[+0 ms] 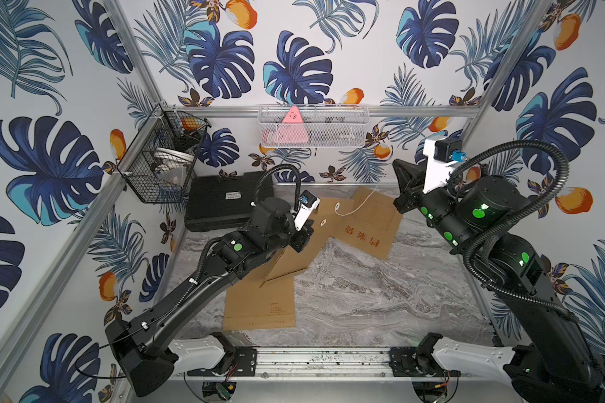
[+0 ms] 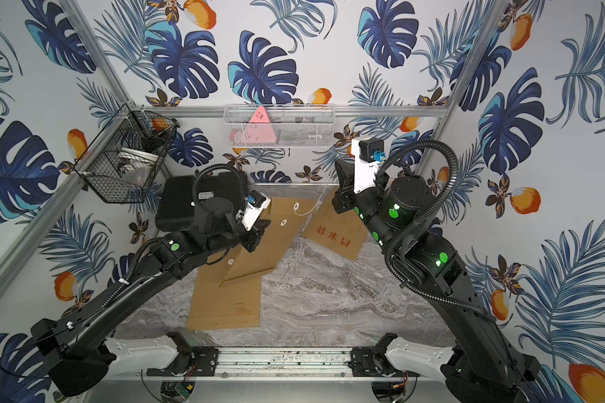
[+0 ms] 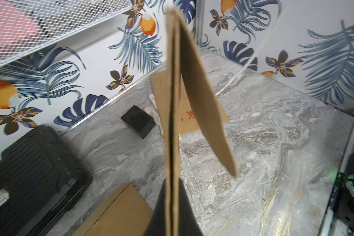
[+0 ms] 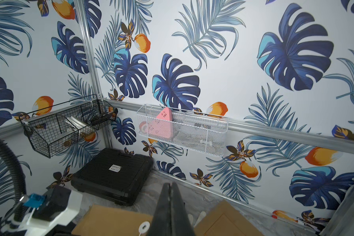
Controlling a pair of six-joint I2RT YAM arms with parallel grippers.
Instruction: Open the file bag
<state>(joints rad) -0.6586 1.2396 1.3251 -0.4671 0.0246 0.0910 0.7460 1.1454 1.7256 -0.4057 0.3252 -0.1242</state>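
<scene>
My left gripper (image 1: 303,240) (image 3: 173,183) is shut on a brown file bag (image 1: 315,230) (image 3: 173,102) and holds it lifted above the table, seen edge-on in the left wrist view. Its flap (image 3: 202,106) stands away from the body. Two white discs (image 1: 323,222) sit on the bag and flap. A white string (image 1: 358,206) (image 3: 253,55) runs from the flap's disc up toward my right gripper (image 1: 397,165) (image 4: 170,186). That gripper is raised near the back wall with its jaws pressed together, apparently on the string's end.
A file bag with red characters (image 1: 364,226) lies at the back right and another (image 1: 259,307) lies flat at the front left. A black tool case (image 1: 224,202), a small black box (image 3: 138,121), a black wire basket (image 1: 161,160) and a white mesh basket (image 1: 311,129) line the back.
</scene>
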